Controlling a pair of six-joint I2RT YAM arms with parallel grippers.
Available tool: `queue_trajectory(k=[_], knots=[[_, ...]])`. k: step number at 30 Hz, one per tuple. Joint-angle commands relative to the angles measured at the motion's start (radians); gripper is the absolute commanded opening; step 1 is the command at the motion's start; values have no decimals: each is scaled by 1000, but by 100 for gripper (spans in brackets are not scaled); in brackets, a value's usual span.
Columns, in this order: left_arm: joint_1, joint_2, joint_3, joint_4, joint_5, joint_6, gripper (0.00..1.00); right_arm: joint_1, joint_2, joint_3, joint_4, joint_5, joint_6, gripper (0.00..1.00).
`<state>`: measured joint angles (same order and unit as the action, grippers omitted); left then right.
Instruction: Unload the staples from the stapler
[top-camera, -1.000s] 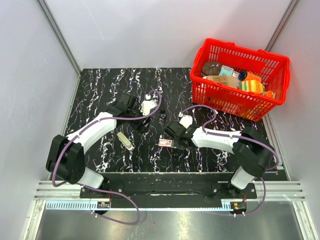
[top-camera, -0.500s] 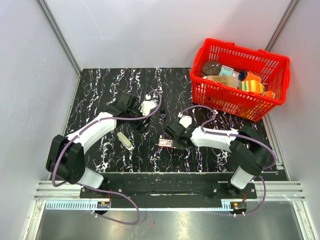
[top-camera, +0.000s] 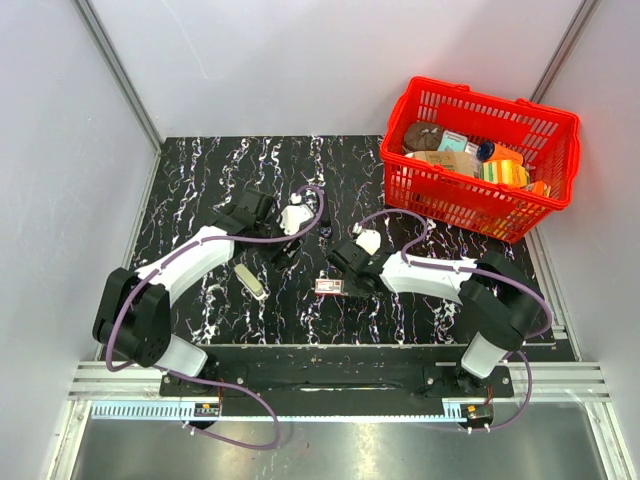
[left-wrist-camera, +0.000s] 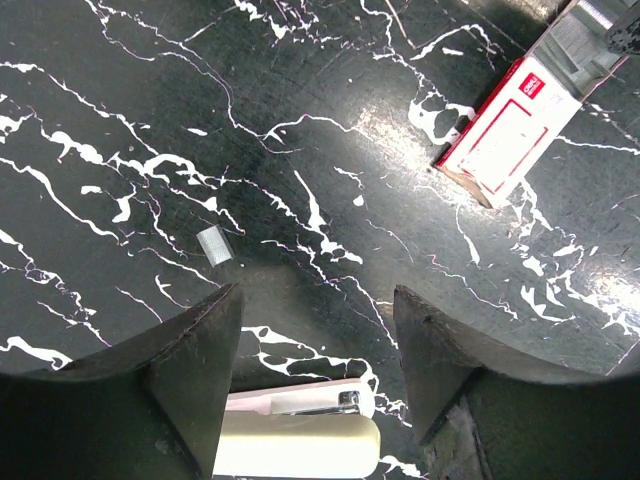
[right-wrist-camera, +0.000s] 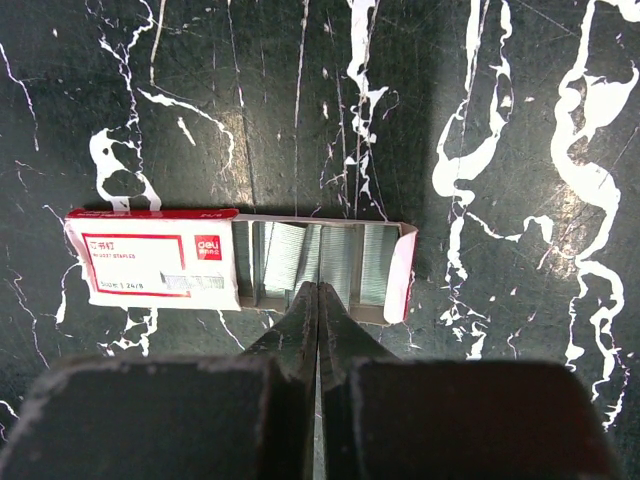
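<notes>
staples: tiny grey strip lying loose on black marble tabletop, open room all round it, just ahead of left claw, which is spread wide and holds nothing; beige-and-silver stapler cut off at frame bottom between that claw's fingers; right claw pinched shut, tips at slid-out tray of red-and-white box; red basket back right, grey walls
</notes>
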<state>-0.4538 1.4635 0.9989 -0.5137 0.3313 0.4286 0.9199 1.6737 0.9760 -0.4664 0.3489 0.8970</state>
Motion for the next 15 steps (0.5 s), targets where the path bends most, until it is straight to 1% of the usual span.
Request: queue_trajectory(k=[1,9,15], knots=[[-5,9,-6,40,-23,21,66,-7,6,35,12,4,-7,0],[-5,12,-11,40,-32,27,66,-7,-54,36,-37,6,-21,0],[-5,21,-9,46,-44,32,66,-7,-98,50,-43,-8,-35,0]])
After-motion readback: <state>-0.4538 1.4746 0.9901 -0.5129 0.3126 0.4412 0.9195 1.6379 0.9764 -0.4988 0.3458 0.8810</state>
